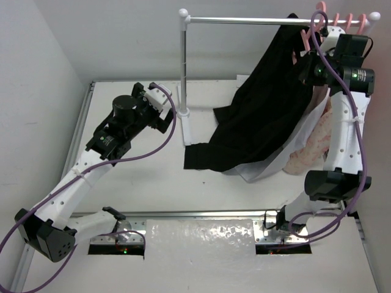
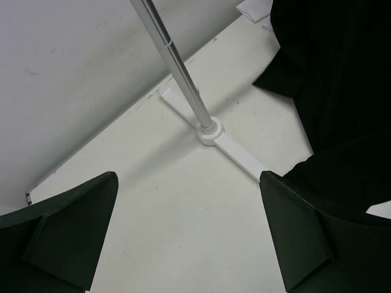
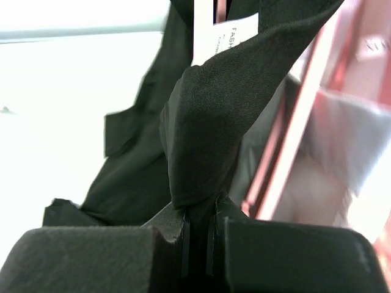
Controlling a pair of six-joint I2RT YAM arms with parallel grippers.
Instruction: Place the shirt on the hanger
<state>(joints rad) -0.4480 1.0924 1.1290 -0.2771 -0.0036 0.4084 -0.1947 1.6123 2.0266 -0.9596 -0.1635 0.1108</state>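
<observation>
Tabletop (image 1: 140, 177) bears shirt (image 1: 256, 122) hem (right hand (image 3: 198, 235) pinching fabric).

The black shirt (image 1: 263, 116) hangs limp from about 1 o'clock in the top view, and its lower part spills onto the tabletop (image 1: 153, 177) near the centre. A fold of its upper edge is pinched between the jaws of the right gripper (image 3: 198, 229). The light-pink hanger (image 3: 293, 131) slants just beside that fold, at its 12 o'clock.

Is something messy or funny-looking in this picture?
Yes. The black shirt looks lopsided. Its top is bunched up by the rail at the far right, pinched in the right gripper next to a pink hanger. Its lower part sprawls crumpled on the table instead of hanging straight.
</observation>
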